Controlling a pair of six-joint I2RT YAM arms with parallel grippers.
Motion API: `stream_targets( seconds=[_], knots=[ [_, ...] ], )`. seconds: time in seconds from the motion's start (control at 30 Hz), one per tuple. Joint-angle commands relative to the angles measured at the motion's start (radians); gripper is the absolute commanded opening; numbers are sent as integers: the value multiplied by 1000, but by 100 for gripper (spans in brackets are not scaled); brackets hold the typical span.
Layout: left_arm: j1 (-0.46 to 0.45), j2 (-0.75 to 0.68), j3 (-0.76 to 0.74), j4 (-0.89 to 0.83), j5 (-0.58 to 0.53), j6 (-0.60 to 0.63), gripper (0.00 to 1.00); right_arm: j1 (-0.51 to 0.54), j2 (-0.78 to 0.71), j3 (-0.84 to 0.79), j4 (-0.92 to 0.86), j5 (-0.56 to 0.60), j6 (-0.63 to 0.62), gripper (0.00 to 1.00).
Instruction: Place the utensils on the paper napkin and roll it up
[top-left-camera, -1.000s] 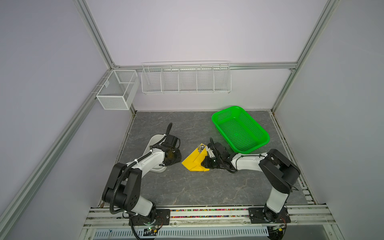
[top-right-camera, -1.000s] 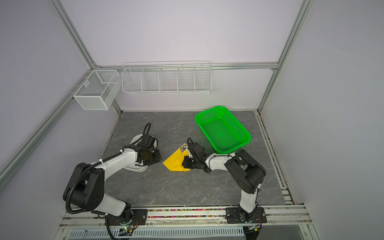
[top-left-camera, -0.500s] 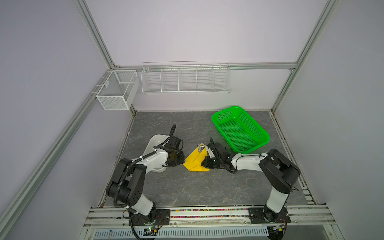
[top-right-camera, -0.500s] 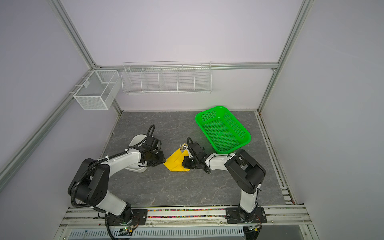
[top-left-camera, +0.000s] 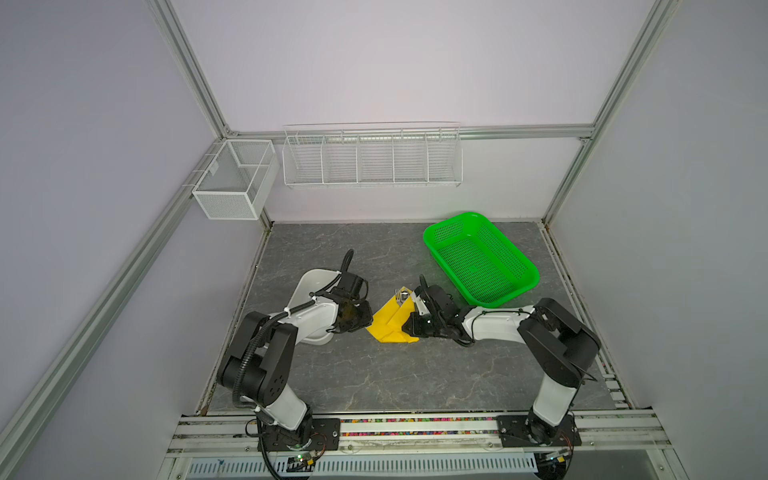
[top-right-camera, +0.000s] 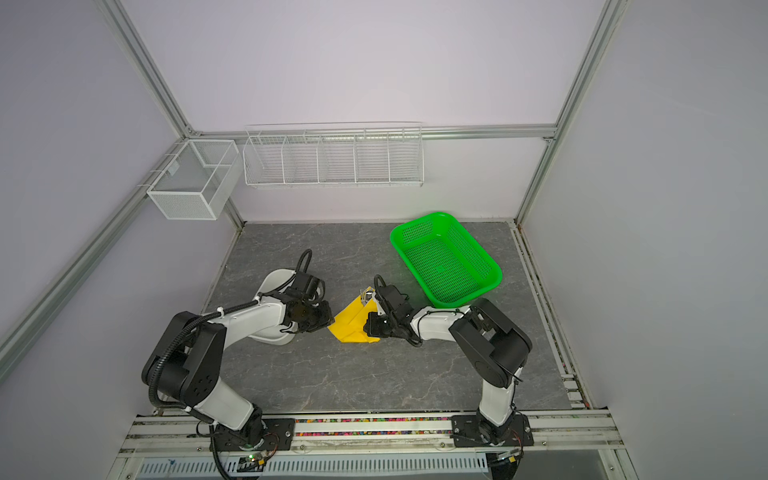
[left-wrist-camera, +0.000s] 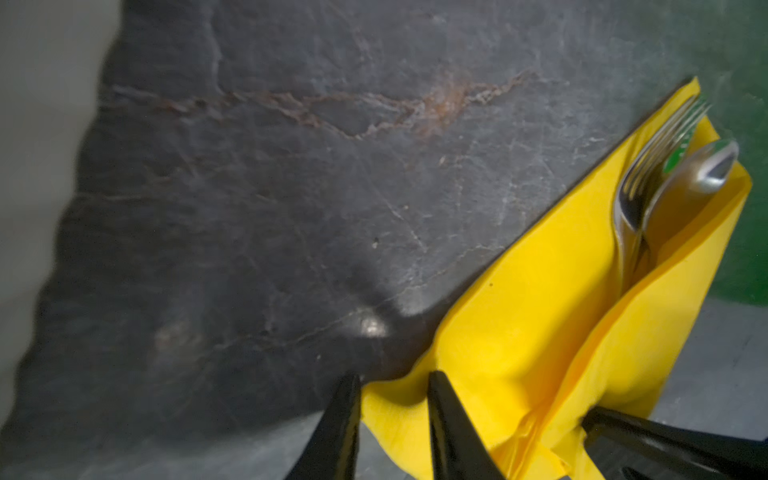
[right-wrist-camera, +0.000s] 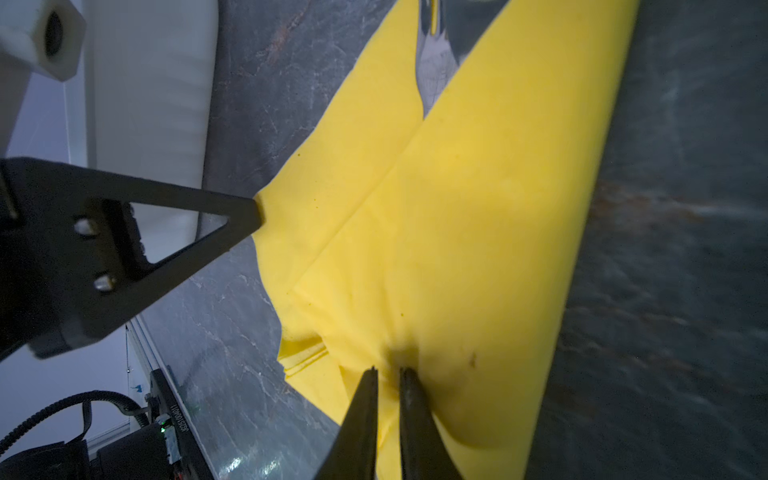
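Paper napkin (top-left-camera: 392, 322) lies mid-table btwn your two arms, folded over into a long wedge, not flat. Utensils (top-left-camera: 402, 295) sit inside the fold. Only the heads show, at the far end: fork (left-wrist-camera: 648, 166) and spoon (left-wrist-camera: 702, 170) side by side, handles hidden under paper.

Your left gripper (left-wrist-camera: 392, 380): jaws apart, straddling the napkin's near corner. Paper fills the gap; can't tell if it's nipped. Your right gripper (right-wrist-camera: 388, 372): jaws nearly together, pinched on a pucker of the top layer near the wedge's wide end.

Surface: tabletop (top-left-camera: 374, 374), dark grey stone-look w/ pale and rusty veins, small glare spot by the left fingertips. White tray (top-left-camera: 309, 286) rests on it just left of the napkin, partly under your left arm. Green basket (top-left-camera: 480, 259) sits back right, apart from the napkin.

Room: pale lilac walls, aluminium frame posts at the corners. Wire rack (top-left-camera: 372, 156) hangs on the back wall, mesh box (top-left-camera: 232, 183) on the left rail, both above table level. Both arm bases are fixed to a front rail (top-left-camera: 415, 426) along the near edge.
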Motion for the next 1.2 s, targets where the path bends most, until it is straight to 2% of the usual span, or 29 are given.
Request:
stream_targets(
  seconds=[0.0, 0.1, 0.33, 0.5, 0.67, 0.83, 1.0, 1.17],
  knots=[
    [-4, 30, -19, 7, 18, -6, 28, 3, 14, -5, -71, 38, 2, 16],
    [-5, 26, -22, 26, 45, -12, 27, 2, 14, -5, -70, 38, 2, 15],
    [-10, 22, -61, 160, 193, -73, 32, 3, 11, -5, -71, 42, 4, 15],
    [-17, -12, -64, 202, 240, -95, 32, 2, 8, -5, -73, 46, 4, 15],
    [-18, -35, -81, 191, 233, -132, 33, 4, 11, -5, -67, 45, 9, 15],
    [-18, -76, -156, 298, 244, -244, 32, 4, 10, -31, -60, 44, 12, 15],
    [-22, -122, -175, 304, 212, -262, 35, 4, 11, -31, -57, 41, 14, 15],
    [-25, -80, -179, 339, 228, -263, 33, 4, 17, -27, -55, 39, 16, 15]
  ],
)
